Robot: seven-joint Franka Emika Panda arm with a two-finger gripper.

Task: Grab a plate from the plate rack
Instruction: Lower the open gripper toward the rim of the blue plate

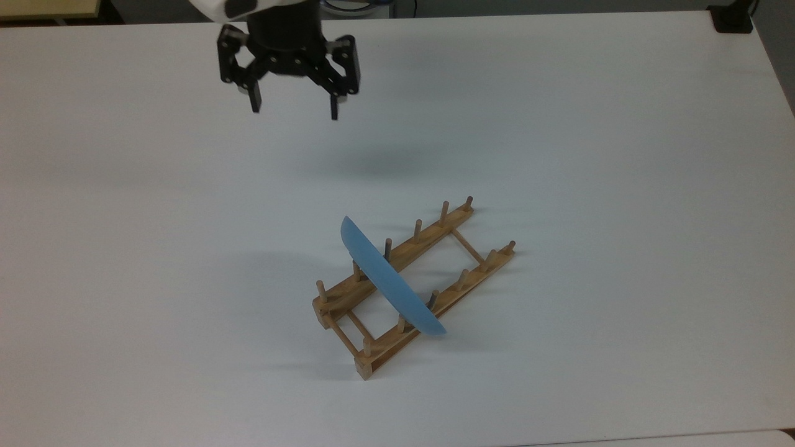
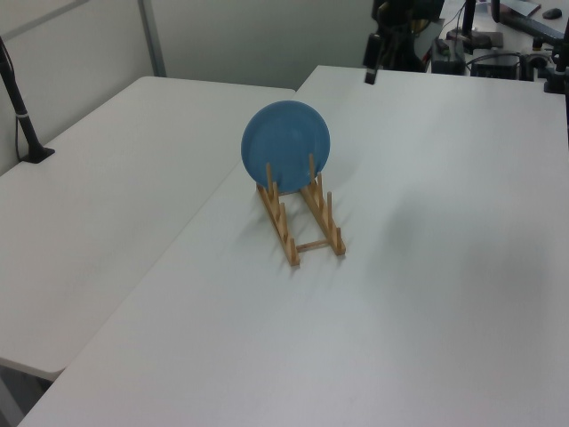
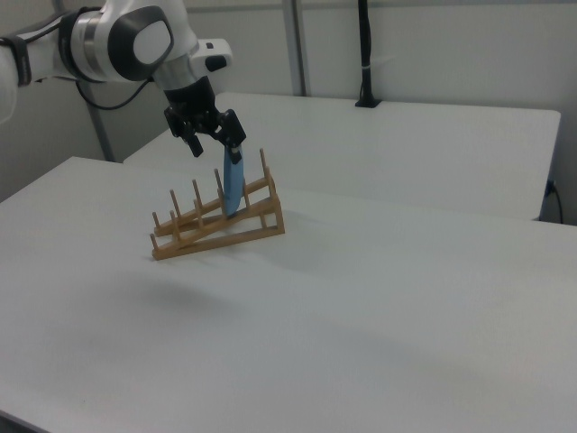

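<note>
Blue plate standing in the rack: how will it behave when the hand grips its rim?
The plate looks rigid, so it probably won't flex. Its glossy surface may slip under a light pinch. Standing on edge between pegs of the plate rack, it may tilt if nudged sideways.

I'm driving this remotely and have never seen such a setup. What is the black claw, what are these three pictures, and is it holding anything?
The black claw is the gripper at the end of a white robot arm. Its two jaws stand apart and nothing is between them: it holds nothing.

The three pictures are the same moment from three fixed cameras: the top view looks down on the table, the left view and right view look across it from the sides.

On the white table lies a wooden plate rack with upright pegs. A blue plate stands on edge in it, between pegs near one end. In the top view it appears edge-on; in the left view you see its round face.

The gripper hangs in the air, apart from the plate.
</note>
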